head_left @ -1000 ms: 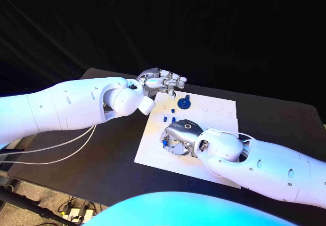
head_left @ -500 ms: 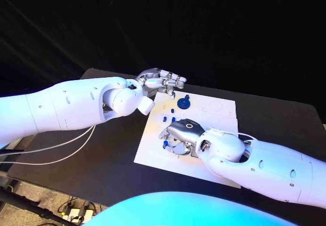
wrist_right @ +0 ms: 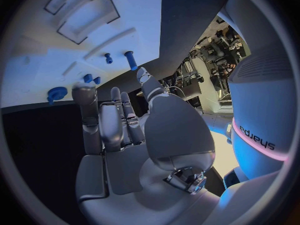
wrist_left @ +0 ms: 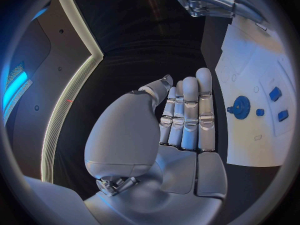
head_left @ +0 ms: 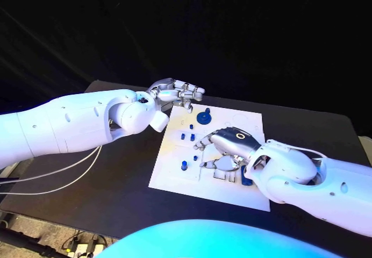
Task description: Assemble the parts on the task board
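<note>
The white task board (head_left: 182,180) lies in the middle of the black table. On it sit a blue gear (head_left: 204,117) and several small blue pegs (head_left: 191,127). Two more blue pegs (head_left: 184,165) show near its left edge. My right hand (head_left: 224,148) hovers over the board's middle, fingers apart, holding nothing. In the right wrist view, that hand (wrist_right: 119,125) points at the board (wrist_right: 37,45), with pegs (wrist_right: 130,60) and gear (wrist_right: 57,93) beyond the fingertips. My left hand (head_left: 177,91) hangs at the board's far left corner. In the left wrist view its palm (wrist_left: 184,120) is empty, with the gear (wrist_left: 240,106) beside it.
Rectangular recesses (head_left: 224,174) in the board lie under my right hand. A blue piece (head_left: 247,180) shows at my right wrist. Black table (head_left: 116,177) stretches to the left of the board, where white cables (head_left: 62,172) trail from my left arm.
My right hand has moved from the board's near left part toward its middle, uncovering two blue pegs by the left edge. My left hand has barely moved.
</note>
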{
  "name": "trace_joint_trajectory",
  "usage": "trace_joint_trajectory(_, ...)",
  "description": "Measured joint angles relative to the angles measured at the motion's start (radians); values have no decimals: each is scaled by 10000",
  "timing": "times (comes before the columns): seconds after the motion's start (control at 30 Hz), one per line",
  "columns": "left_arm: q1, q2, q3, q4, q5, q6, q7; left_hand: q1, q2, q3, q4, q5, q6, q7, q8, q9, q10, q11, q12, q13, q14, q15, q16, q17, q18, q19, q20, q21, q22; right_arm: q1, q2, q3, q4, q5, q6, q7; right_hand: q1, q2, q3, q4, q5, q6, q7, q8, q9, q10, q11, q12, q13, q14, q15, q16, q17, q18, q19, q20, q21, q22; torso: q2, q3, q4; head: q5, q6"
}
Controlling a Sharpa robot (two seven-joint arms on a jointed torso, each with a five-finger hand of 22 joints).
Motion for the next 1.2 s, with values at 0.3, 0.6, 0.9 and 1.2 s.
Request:
trace_joint_trajectory(0.3, 0, -27, -6, -20, 0, 5, -2, 0, 0, 0, 0, 0, 0, 0, 0, -8, -19, 19, 0, 3, 0, 0, 0, -25, -1, 0, 0, 0, -3, 535, -2537, 20, 705, 2437, -183, -203, -550, 347, -526, 648, 313, 1579, -446, 1040, 654, 4137, -936, 5660, 5083, 210, -862, 1112, 1812, -402, 1327, -730, 2461, 1033, -98, -43, -104, -943, 0)
trace_joint_trajectory(0.6, 0, -206, -29, 61, 0, 10, 10, 0, 0, -34, 35, 0, 0, 0, 0, -11, -36, 36, 0, 8, 35, 34, -38, -48, 0, 0, 0, 0, -9, -104, -4254, -100, 1596, 3634, -26, -1251, -833, 507, -1534, 1505, 866, 1233, -535, 1806, 1819, 5525, -1002, 10462, 11549, 221, -939, 2181, 2475, -555, 1684, -831, 3494, 1048, -194, -96, -206, -1851, 0)
trace_joint_trajectory(0.9, 1, -245, -37, 130, 0, 8, 15, 0, 0, -35, 35, 0, 0, 0, 0, -9, -36, 36, 0, 7, 35, 34, -38, -47, 0, 0, 0, 0, -9, -851, -4007, -156, 1731, 3470, -526, -2392, -925, 415, -2097, 1873, 1009, 879, -471, 1806, 2123, 5738, -904, 10754, 11576, 221, -862, 2453, 2474, -555, 1842, -745, 3905, 1047, -257, -123, -320, -2098, 0)
trace_joint_trajectory(1.2, 1, -244, -39, 156, 0, 11, 18, 0, 0, -35, 35, 0, 0, 0, 0, -9, -36, 36, 0, 7, 35, 34, -38, -47, 0, 0, 0, 0, -8, -1071, -3400, -155, 1409, 2971, -1066, -3244, -965, 454, -2300, 2024, 1009, 806, -427, 1806, 2206, 5804, -864, 10843, 11575, 184, -825, 2530, 2474, -554, 1913, -746, 4044, 1046, -257, -132, -308, -2092, -1)
